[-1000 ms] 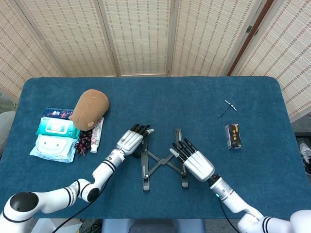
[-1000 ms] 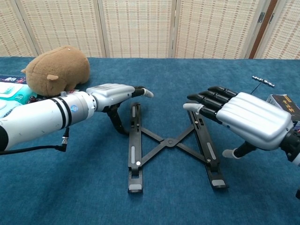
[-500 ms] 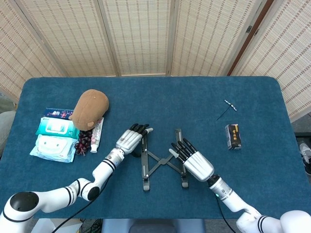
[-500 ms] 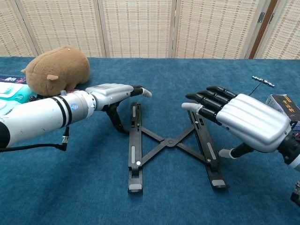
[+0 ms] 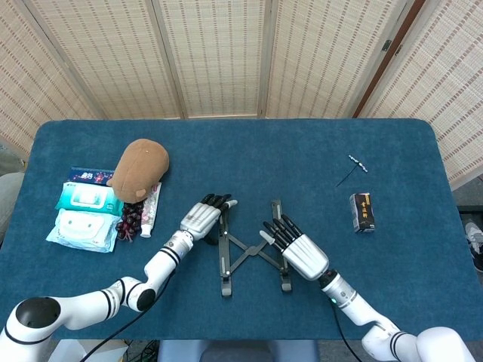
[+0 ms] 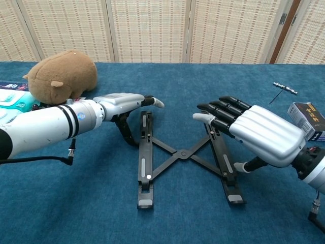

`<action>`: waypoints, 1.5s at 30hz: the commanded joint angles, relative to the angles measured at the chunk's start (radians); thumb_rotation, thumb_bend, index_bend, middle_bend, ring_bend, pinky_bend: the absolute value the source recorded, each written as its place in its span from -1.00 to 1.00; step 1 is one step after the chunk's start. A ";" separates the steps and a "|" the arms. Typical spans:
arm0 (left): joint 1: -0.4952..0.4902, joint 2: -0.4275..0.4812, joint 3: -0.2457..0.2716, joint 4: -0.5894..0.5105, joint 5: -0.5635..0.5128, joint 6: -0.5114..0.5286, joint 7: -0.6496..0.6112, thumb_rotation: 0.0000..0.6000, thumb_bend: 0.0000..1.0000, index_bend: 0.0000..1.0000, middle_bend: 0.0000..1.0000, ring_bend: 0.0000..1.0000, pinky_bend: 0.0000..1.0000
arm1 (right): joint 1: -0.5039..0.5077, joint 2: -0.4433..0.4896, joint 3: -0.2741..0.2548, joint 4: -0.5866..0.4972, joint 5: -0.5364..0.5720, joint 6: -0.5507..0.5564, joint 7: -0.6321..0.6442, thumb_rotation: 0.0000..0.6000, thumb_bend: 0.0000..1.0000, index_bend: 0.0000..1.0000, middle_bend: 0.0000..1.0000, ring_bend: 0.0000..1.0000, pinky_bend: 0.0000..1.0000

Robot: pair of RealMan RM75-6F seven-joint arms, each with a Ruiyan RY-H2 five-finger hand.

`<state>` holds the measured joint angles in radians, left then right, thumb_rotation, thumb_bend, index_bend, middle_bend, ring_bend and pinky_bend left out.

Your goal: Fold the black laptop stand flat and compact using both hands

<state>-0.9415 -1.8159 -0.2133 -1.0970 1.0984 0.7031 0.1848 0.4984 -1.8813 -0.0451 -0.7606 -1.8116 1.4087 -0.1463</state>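
Observation:
The black laptop stand (image 5: 251, 249) lies opened in an X on the blue table (image 5: 249, 151), two long rails joined by crossed links (image 6: 182, 152). My left hand (image 5: 202, 217) reaches over the far end of the left rail (image 6: 144, 152), fingers stretched out flat and thumb (image 6: 125, 130) hanging down beside the rail; it grips nothing. My right hand (image 5: 299, 247) hovers over the right rail (image 6: 223, 162), fingers (image 6: 223, 109) extended and apart, pointing toward the stand's middle. Whether either hand touches the stand is unclear.
A brown plush toy (image 5: 139, 170), wet-wipe packs (image 5: 83, 219), dark grapes (image 5: 130, 220) and a tube (image 5: 149, 211) crowd the left side. A small black box (image 5: 363, 212) and a thin metal tool (image 5: 353, 167) lie to the right. Woven screens stand behind the table.
My right hand has edged left toward the stand's middle, and the right rail sits slightly further left. The left hand has barely moved.

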 commanded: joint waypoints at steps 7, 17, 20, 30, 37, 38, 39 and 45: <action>-0.005 -0.005 0.007 -0.013 0.000 -0.005 0.002 1.00 -0.75 -0.84 -0.95 -0.87 -1.00 | 0.019 -0.051 -0.005 0.064 -0.004 0.022 0.036 1.00 -1.00 -1.00 -1.00 -1.00 -1.00; -0.011 -0.009 0.016 -0.029 0.000 -0.005 0.012 1.00 -0.75 -0.84 -0.95 -0.87 -1.00 | 0.041 -0.095 0.003 0.101 0.002 0.044 0.058 1.00 -1.00 -1.00 -1.00 -1.00 -1.00; -0.011 -0.008 0.018 -0.039 0.002 -0.003 0.013 1.00 -0.75 -0.84 -0.95 -0.87 -1.00 | 0.048 -0.111 0.006 0.116 0.004 0.051 0.064 1.00 -1.00 -1.00 -1.00 -1.00 -1.00; -0.012 0.000 0.025 -0.074 0.009 0.000 0.012 1.00 -0.75 -0.84 -0.95 -0.87 -1.00 | 0.071 -0.158 0.014 0.155 0.007 0.079 0.081 1.00 -1.00 -1.00 -1.00 -1.00 -1.00; -0.016 0.001 0.033 -0.101 0.018 0.002 0.019 1.00 -0.75 -0.84 -0.95 -0.87 -1.00 | 0.085 -0.177 0.018 0.157 0.014 0.081 0.080 1.00 -1.00 -1.00 -1.00 -1.00 -1.00; -0.016 0.001 0.034 -0.102 0.018 0.002 0.021 1.00 -0.75 -0.84 -0.95 -0.87 -1.00 | 0.086 -0.179 0.018 0.157 0.014 0.082 0.079 1.00 -1.00 -1.00 -1.00 -1.00 -1.00; -0.017 0.000 0.036 -0.103 0.019 0.003 0.025 1.00 -0.75 -0.84 -0.95 -0.87 -1.00 | 0.088 -0.180 0.017 0.157 0.015 0.082 0.079 1.00 -1.00 -1.00 -1.00 -1.00 -1.00; -0.019 0.001 0.038 -0.106 0.018 0.007 0.032 1.00 -0.75 -0.84 -0.95 -0.87 -1.00 | 0.089 -0.179 0.016 0.152 0.021 0.085 0.081 1.00 -1.00 -1.00 -1.00 -1.00 -1.00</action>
<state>-0.9600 -1.8152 -0.1749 -1.2032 1.1167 0.7103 0.2170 0.5877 -2.0615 -0.0287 -0.6078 -1.7911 1.4940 -0.0664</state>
